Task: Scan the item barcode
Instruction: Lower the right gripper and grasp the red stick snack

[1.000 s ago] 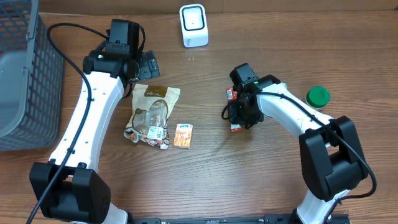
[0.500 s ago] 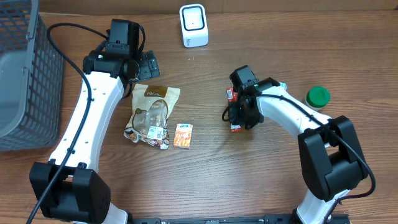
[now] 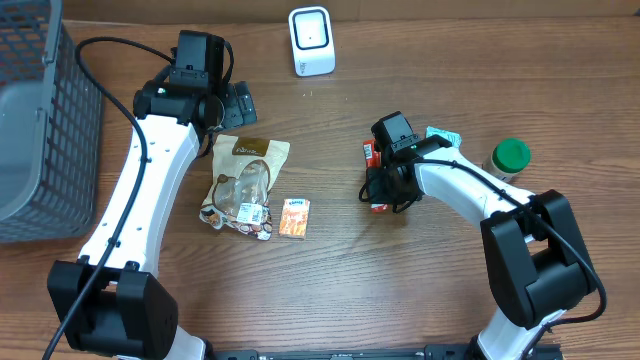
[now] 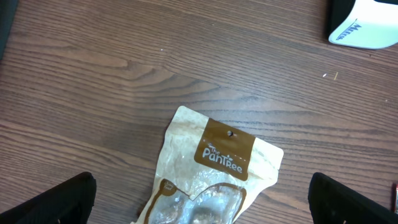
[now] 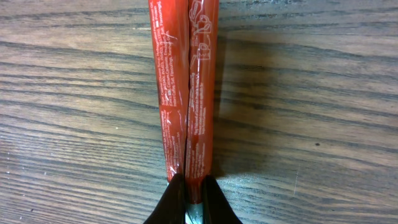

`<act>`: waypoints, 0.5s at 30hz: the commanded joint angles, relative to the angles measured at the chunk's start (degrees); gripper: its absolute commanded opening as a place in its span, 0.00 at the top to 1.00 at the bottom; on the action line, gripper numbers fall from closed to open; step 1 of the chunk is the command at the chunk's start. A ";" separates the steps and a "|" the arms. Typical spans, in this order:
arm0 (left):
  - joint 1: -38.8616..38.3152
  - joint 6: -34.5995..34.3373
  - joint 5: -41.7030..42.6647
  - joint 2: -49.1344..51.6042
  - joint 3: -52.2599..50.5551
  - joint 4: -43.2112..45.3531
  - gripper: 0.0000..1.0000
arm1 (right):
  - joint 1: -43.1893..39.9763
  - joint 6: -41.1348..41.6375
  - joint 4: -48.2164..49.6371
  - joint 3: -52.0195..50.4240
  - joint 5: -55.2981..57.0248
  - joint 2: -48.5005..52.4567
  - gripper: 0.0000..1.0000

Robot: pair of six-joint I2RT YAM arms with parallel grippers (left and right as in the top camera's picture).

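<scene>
Right gripper (image 5: 192,188) pinched tight on end of red packet (image 5: 185,93), on table (image 5: 311,124), centre-right of overhead frame. Left gripper (image 4: 199,202) spread wide over snack bag (image 4: 208,168), upper left. Scanner (image 3: 311,40) top centre, well apart from packet. Orange box (image 3: 294,217), green-lid jar (image 3: 511,155), basket (image 3: 40,120) around. Versus earlier frame: right jaws closed in, teal packet (image 3: 440,135) uncovered beside jar.

Shop checkout bench, barcode scanner (image 3: 311,40), plastic basket (image 3: 72,120), packaged snacks (image 3: 245,185)
</scene>
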 commanded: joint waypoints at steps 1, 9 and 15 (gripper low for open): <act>-0.17 -0.37 -0.37 -0.07 0.76 0.09 0.00 | -0.17 -0.46 -0.59 -2.27 2.01 0.90 0.96; -0.17 -0.37 -0.37 -0.07 0.76 0.09 0.00 | -0.17 -0.42 -0.55 -2.27 1.53 0.90 0.77; -0.17 -0.37 -0.37 -0.07 0.76 0.09 0.00 | -0.17 -0.42 -0.31 -2.27 1.60 0.90 0.94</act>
